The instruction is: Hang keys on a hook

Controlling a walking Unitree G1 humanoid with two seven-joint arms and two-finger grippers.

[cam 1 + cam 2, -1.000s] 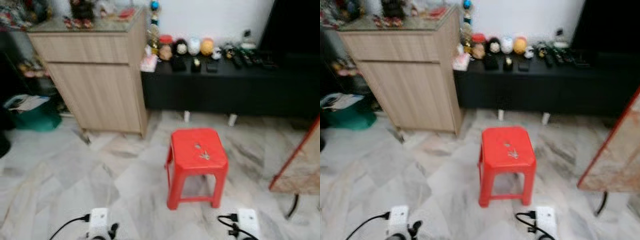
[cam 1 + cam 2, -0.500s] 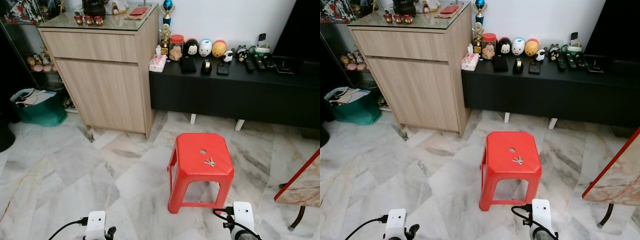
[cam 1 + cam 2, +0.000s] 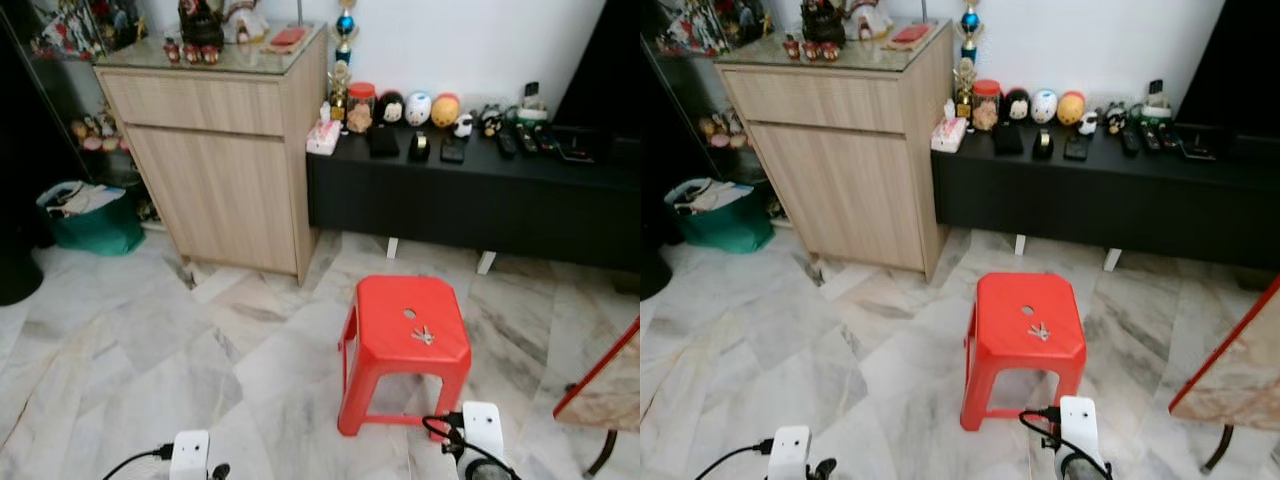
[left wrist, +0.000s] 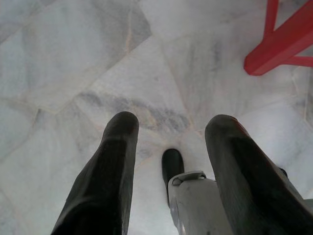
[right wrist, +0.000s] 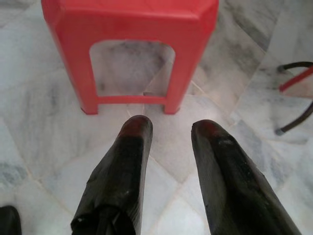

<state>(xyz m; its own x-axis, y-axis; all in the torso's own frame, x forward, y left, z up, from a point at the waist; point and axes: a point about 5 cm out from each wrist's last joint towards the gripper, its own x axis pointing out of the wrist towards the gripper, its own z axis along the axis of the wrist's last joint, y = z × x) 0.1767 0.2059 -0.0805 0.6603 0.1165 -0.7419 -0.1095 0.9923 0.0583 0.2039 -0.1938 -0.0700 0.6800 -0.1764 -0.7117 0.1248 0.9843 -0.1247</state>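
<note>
The keys [image 3: 423,335] lie flat on the seat of the red stool [image 3: 405,345], a little right of centre in the lower middle of the head view, just below the small hole in the seat. No hook can be made out, so find one before you plan the carry. Your right gripper [image 5: 168,129] hangs low in front of the stool's legs with its jaws standing apart and holding nothing; the left gripper [image 4: 168,129] points at the marble floor [image 3: 120,340], jaws likewise wide and empty. If picking up is the step in hand, bring the right gripper over the seat and come down from above: the keys are thin and flat on smooth plastic, so close on the bunch itself, gently enough that the light stool does not shift.
</note>
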